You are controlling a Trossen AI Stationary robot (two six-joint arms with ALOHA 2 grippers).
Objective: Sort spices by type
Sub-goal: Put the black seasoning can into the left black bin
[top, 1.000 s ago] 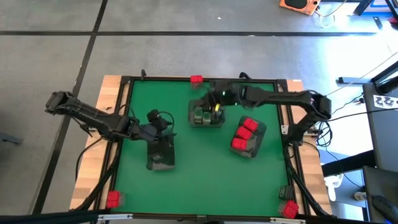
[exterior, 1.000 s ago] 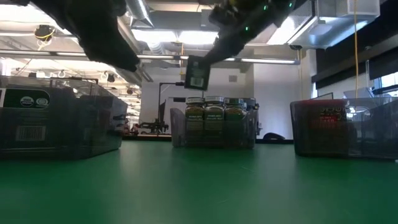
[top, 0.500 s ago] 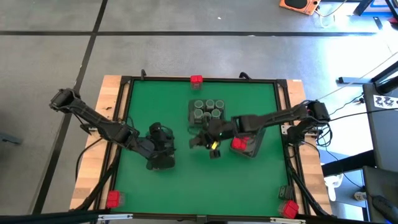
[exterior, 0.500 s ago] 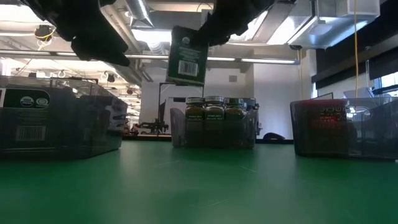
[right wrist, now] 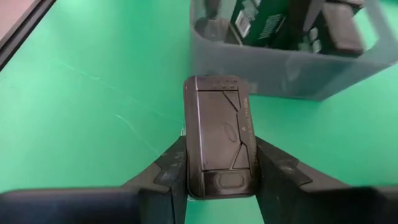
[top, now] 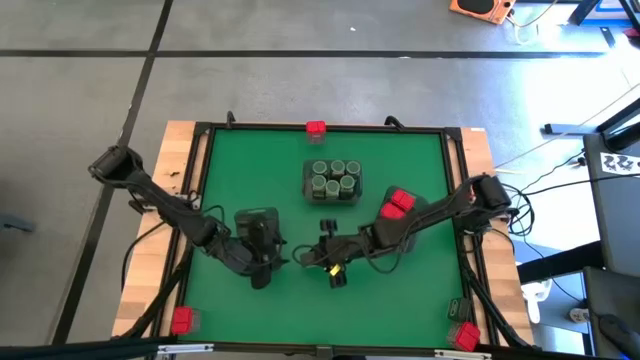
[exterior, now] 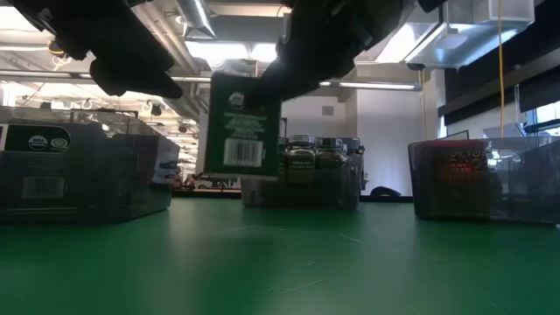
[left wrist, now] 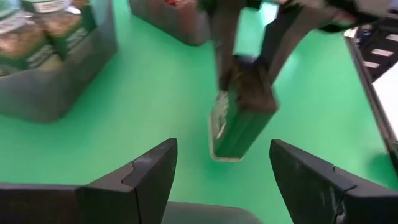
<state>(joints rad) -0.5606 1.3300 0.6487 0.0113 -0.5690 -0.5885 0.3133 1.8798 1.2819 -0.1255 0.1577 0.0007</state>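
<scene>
**Dark tin carried across toward the left tray**

High view: right gripper has swung from the jar tray to mid-counter, near the left gripper by the tin tray.

Low view: tin hangs clear of the counter.

Left wrist view: left jaws wide, empty.

Right wrist view: right jaws clamp the tin; delivery likely imminent.

Bright ceiling lights glare, silhouetted arms, left wrist view motion-blurred
</scene>
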